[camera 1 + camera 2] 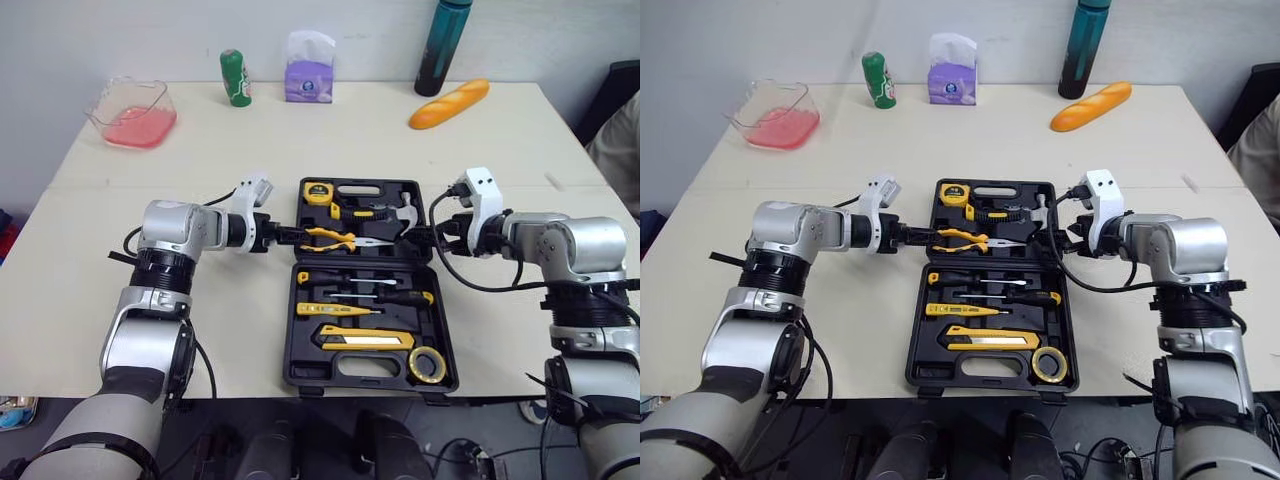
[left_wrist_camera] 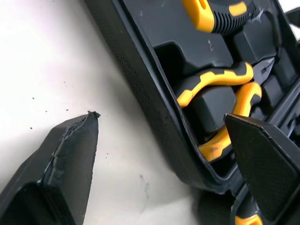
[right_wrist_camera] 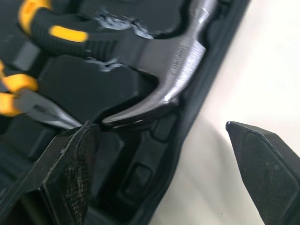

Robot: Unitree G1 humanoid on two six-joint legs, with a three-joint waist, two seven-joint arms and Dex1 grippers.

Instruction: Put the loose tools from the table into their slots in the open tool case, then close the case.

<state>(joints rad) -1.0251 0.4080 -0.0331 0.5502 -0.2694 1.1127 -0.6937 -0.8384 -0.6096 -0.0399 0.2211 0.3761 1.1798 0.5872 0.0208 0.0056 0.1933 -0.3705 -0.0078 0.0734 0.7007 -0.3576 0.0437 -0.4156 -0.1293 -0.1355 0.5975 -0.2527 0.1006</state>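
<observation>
Left eye view showed you the tool case (image 1: 350,368) lying open and flat on the table (image 1: 230,150), squarely between the two arms. Its hinge line ran from your left to your right across the middle. The pliers (image 1: 340,238), hammer and tape measure sat seated in the far half, and the other tools lay in the near half, so closing looked like the step in hand. The left gripper (image 1: 285,235) reached in at the far half's left wall, just beyond the hinge. In the left wrist view its fingers (image 2: 70,154) stood apart, one over the table and one over the pliers' handles, astride that wall and gripping nothing. The right gripper (image 1: 428,235) mirrored it at the right wall, spread wide by the hammer's claw and also empty. Each arm was equally near its own side. The far half would probably have to swing toward you about that left-to-right hinge.
</observation>
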